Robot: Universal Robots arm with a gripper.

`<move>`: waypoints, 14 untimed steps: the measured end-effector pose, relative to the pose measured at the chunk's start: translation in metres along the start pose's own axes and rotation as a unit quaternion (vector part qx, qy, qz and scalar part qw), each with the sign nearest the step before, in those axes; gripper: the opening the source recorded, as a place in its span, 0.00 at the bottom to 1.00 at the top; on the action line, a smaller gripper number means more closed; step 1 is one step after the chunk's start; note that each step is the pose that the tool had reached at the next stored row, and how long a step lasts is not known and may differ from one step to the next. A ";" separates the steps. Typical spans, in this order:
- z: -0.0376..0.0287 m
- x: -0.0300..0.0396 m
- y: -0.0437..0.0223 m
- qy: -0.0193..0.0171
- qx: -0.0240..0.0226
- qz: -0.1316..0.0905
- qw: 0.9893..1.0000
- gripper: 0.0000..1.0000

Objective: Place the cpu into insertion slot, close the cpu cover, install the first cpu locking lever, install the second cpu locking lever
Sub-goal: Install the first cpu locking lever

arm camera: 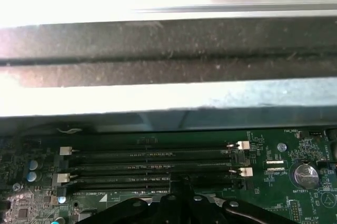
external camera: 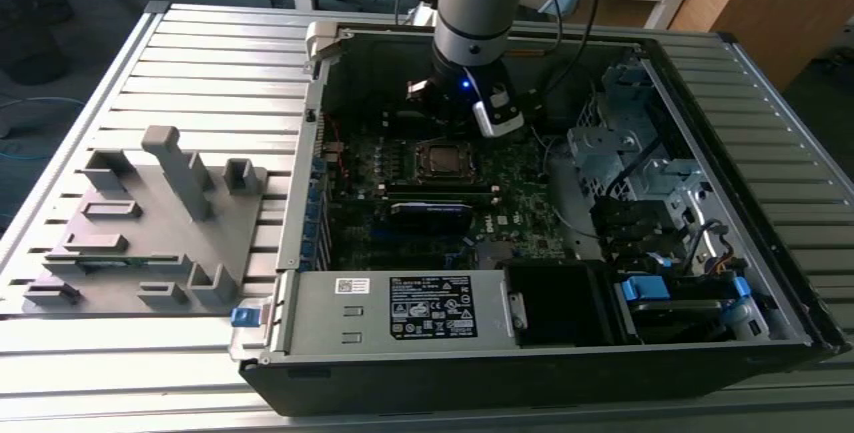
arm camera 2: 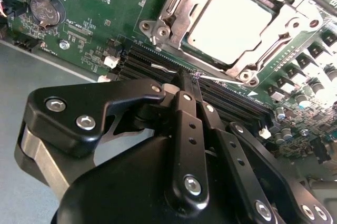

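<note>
Second wrist view: the cpu cover (arm camera 2: 171, 2) is cut off by the picture's edge; the claw (arm camera 2: 188, 79), tips drawn together, hides the middle of a thin lever (arm camera 2: 224, 79); whether it pinches that lever cannot be told; its linkage covers part of the memory slots (arm camera 2: 142, 58); exterior view: the insertion slot (external camera: 441, 158) is too small to judge; first wrist view: the claw's base runs off the edge.

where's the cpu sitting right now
In the second wrist view, the small square silver-topped cpu sits on the green motherboard, framed by the silver metal cover, just beyond the black pincer.
</note>
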State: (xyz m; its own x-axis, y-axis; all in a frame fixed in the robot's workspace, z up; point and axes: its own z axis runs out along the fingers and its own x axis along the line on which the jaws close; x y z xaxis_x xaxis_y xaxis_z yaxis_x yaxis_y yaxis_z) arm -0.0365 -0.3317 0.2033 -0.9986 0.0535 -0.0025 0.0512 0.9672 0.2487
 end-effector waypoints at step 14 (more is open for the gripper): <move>0.0045 -0.0008 0.0052 -0.002 0.020 0.001 1.000 0.11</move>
State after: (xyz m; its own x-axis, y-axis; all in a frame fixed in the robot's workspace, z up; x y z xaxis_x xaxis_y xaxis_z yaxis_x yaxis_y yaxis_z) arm -0.0354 -0.3256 0.2003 -0.9984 0.0561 -0.0051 0.0538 0.9763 0.2096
